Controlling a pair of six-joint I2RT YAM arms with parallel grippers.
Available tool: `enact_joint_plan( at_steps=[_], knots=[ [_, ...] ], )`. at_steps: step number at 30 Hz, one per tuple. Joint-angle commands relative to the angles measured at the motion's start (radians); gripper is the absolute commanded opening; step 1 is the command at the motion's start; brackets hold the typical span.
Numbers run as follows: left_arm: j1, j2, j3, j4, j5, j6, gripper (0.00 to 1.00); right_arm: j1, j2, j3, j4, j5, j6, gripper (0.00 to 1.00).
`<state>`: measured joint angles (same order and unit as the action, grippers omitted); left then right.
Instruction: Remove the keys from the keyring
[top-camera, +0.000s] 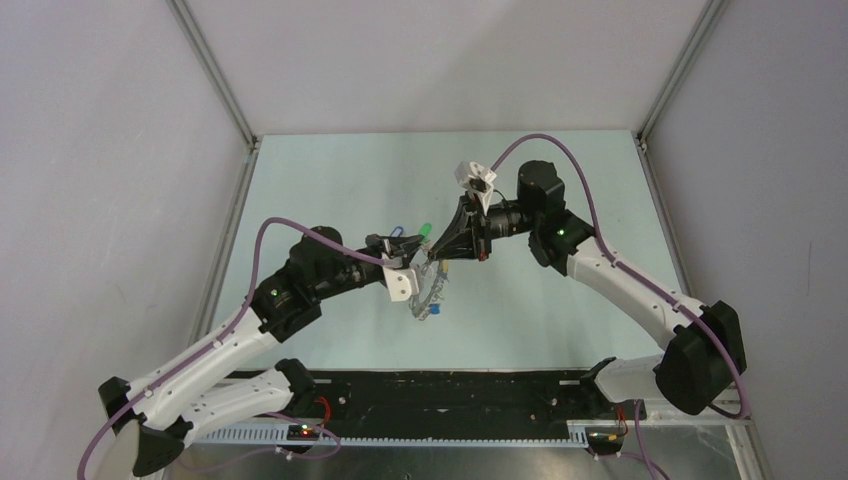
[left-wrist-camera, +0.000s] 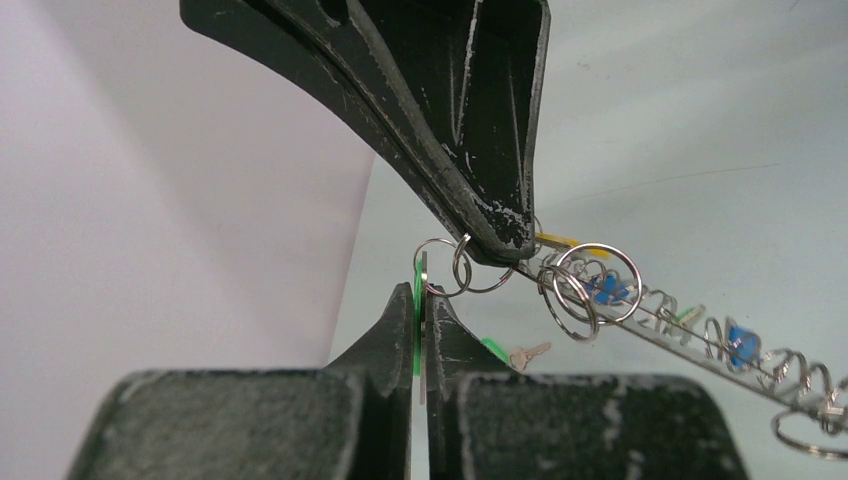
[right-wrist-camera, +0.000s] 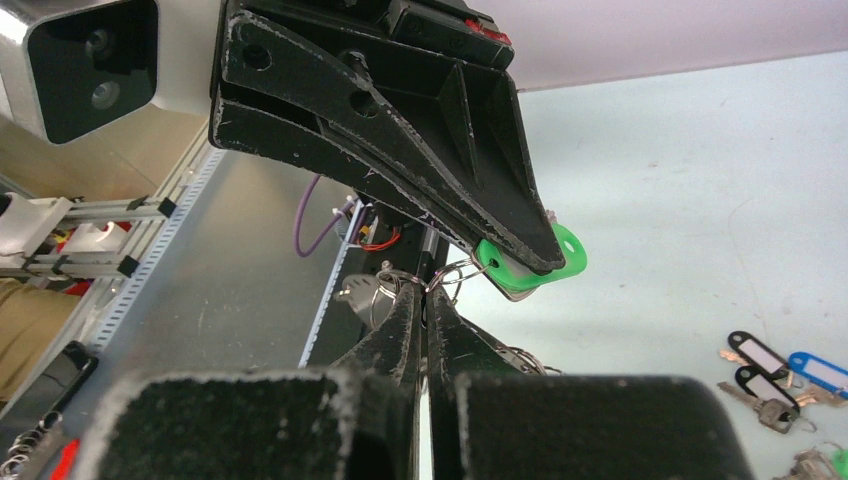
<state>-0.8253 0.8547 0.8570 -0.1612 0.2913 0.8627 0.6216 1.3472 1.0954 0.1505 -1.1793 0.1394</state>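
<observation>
Left end effector (left-wrist-camera: 423, 308) clamps key (left-wrist-camera: 416, 285) beside keyring (left-wrist-camera: 650, 320).

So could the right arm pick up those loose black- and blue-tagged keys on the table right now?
Probably not yet. The right tool is shut on the keyring, so it has no free grip, though nothing on the table seems to block the way to the loose keys.
</observation>
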Motion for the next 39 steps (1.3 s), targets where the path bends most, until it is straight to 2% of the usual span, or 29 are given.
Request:
enact_joint_plan(
  at_steps=[1, 30, 35, 38, 39],
  knots=[
    [0.007, -0.015, 0.04, 0.104, -0.001, -0.019, 0.0, 0.008, 0.032, 0.057, -0.038, -0.023, 0.041, 0.0],
    [0.014, -0.017, 0.037, 0.114, 0.003, -0.024, 0.0, 0.044, 0.14, 0.135, -0.187, 0.005, 0.057, 0.0],
    [0.014, -0.012, 0.038, 0.114, 0.016, -0.027, 0.0, 0.044, 0.136, 0.163, -0.221, 0.046, 0.047, 0.0],
    [0.015, -0.01, 0.04, 0.113, 0.016, -0.031, 0.0, 0.052, 0.112, 0.167, -0.263, 0.106, -0.023, 0.0],
    [0.014, -0.01, 0.04, 0.113, 0.013, -0.031, 0.0, 0.053, 0.106, 0.167, -0.275, 0.127, -0.043, 0.1]
  ],
)
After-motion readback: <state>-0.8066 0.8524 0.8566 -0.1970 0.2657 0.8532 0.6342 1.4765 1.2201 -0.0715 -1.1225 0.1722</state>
